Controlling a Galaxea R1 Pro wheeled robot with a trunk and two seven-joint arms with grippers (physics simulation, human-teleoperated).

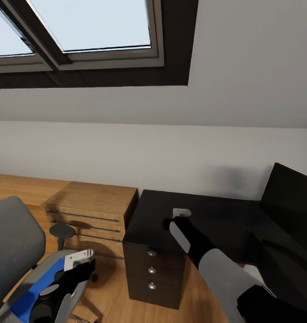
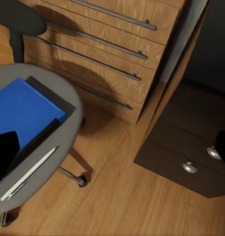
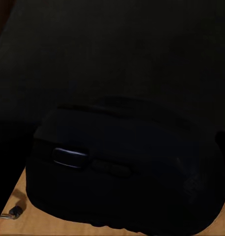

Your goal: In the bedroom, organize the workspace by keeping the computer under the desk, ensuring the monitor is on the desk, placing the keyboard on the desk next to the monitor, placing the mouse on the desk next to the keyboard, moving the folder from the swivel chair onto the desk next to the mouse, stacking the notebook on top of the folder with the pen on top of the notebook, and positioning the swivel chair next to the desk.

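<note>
A black mouse (image 3: 127, 167) looms close in the right wrist view, dark desk behind it and a strip of wood floor beneath. My right gripper (image 1: 172, 220) is shut on it above the left end of the black desk (image 1: 149, 206). On the grey swivel chair (image 1: 14, 251) at the lower left lies the blue folder (image 2: 23, 110) with a white pen (image 2: 28, 174) beside it on the seat. My left gripper (image 1: 79, 269) hovers open above that seat, its fingers (image 2: 4, 152) spread wide and holding nothing. A black flat panel (image 1: 290, 202), apparently the monitor, stands on the desk's right.
A wooden drawer cabinet (image 1: 92, 211) stands against the wall between chair and desk. The desk's black drawer unit (image 1: 151, 273) with three round knobs faces me. The chair's black armrest (image 1: 62, 231) rises near the cabinet. Wood floor (image 2: 122, 196) lies between them.
</note>
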